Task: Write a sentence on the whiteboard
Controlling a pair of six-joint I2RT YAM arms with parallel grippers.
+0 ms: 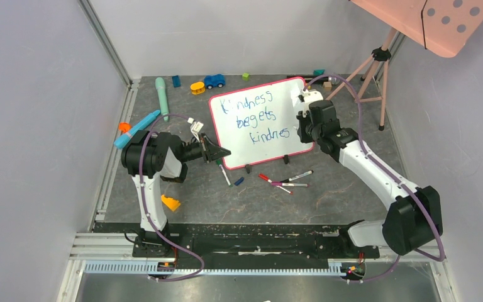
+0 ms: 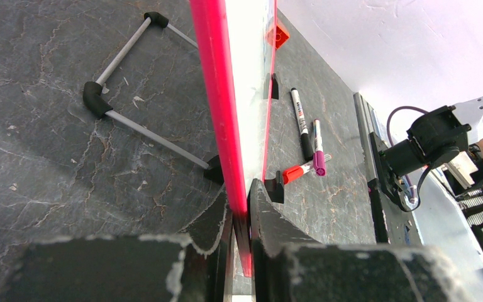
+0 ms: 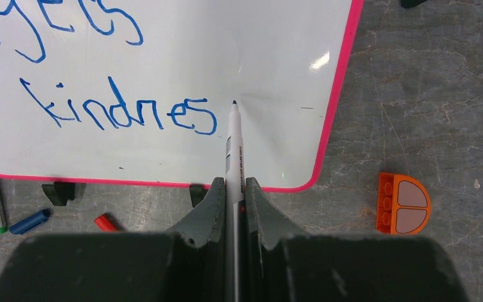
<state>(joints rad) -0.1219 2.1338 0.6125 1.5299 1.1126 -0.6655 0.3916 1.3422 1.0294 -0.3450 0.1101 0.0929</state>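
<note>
Whiteboard [image 1: 288,94] stands propped on the desk [image 1: 339,195], its sentence [image 3: 119,113] nearly complete. It looks stiff, light and slippery, so it is best held by its pink frame [image 2: 217,94]. The left pincer [image 2: 242,195] clamps the near-left corner, and the right pincer [image 3: 234,189] grips a marker [image 3: 234,141].

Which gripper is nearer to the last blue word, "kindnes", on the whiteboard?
Right. The right gripper holds a marker whose tip is just past the last letter of kindnes; the left gripper clamps the whiteboard by its frame at the left edge.

The whiteboard [image 1: 287,104] stands mid-table [image 1: 327,201]; markers [image 1: 284,184] lie before it, a toy car [image 1: 214,80] behind, a tripod [image 1: 372,66] to its right.
</note>
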